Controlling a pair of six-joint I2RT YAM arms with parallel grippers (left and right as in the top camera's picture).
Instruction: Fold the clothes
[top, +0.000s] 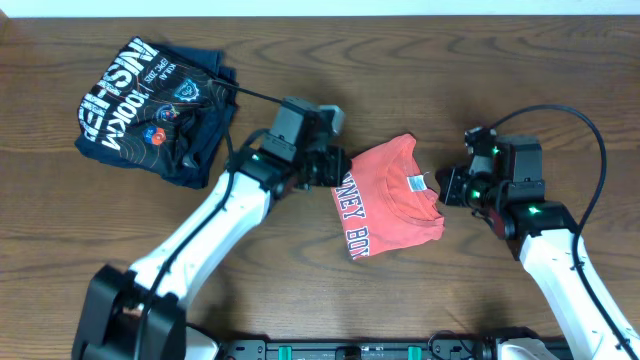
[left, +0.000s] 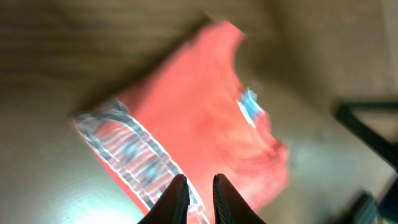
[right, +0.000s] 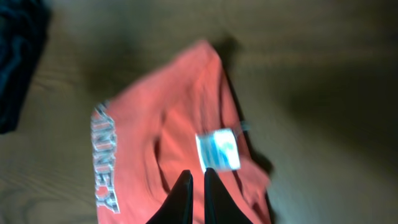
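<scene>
Shirt (top: 385, 200) sits mid-table, orange-red, folded into a compact packet, flat on the wood table (top: 300, 40) betw. the two arms. White block lettering (top: 352, 215) runs down its left edge in the overhead view. The small white neck label (top: 415, 183) faces up by the collar, on the opposite side.

L gripper (left: 199, 180) is right at the packet's upper-left corner. Its wrist cam looks down on the lettered edge, fingers (left: 180, 199) only a sliver apart. That pic is badly blurred, so can't tell whether it's loose or pinching cloth.

R gripper (right: 198, 173) is over at the collar side, just beside the label. Its own cam shows both tips nearly pressed together above the orange-red fabric: clenched, empty, label just past the tips.

Navy shirt (top: 150, 110), also folded, white lettering and colourful logos up, lies at the table's far-left corner, well apart from the orange-red one. L gripper shows as a dark patch at the top-left corner of the R wrist view. L arm's white links run from the bottom-left of the overhead view up toward centre, passing near the navy shirt.
</scene>
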